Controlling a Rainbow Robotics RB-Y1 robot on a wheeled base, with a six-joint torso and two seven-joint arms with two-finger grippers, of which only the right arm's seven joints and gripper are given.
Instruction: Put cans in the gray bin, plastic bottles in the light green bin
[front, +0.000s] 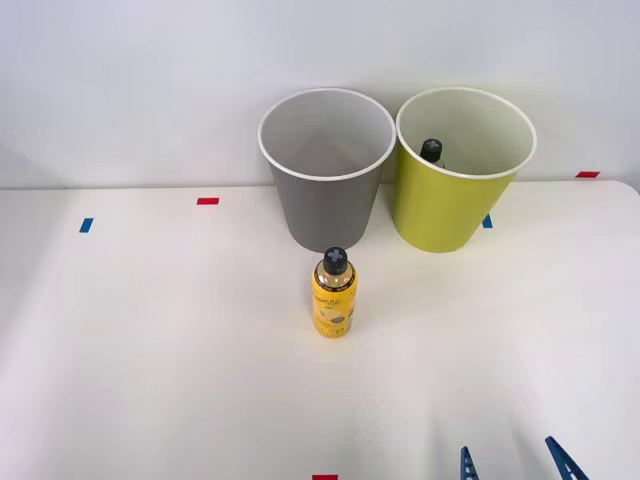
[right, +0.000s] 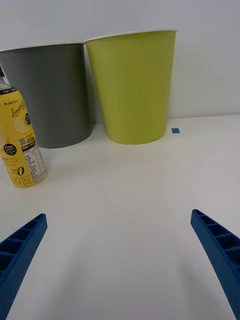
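Note:
A small plastic bottle (front: 334, 295) with a yellow label, gold neck and dark cap stands upright on the white table, just in front of the gray bin (front: 326, 172). The wrist view has the same bottle (right: 21, 145) beside the gray bin (right: 52, 95). To the right stands the light green bin (front: 460, 170), also in the wrist view (right: 134, 85); a dark-capped bottle (front: 431, 151) rests inside it. My right gripper (front: 512, 462) is at the table's near edge, right of the bottle and well short of it. It is open, blue fingers (right: 220, 252) spread wide with nothing between them.
The white table (front: 150, 350) meets a pale wall right behind the two bins. Small red tape marks (front: 208, 201) and blue tape marks (front: 86, 225) lie on the tabletop, one blue square (right: 175, 131) near the green bin's base.

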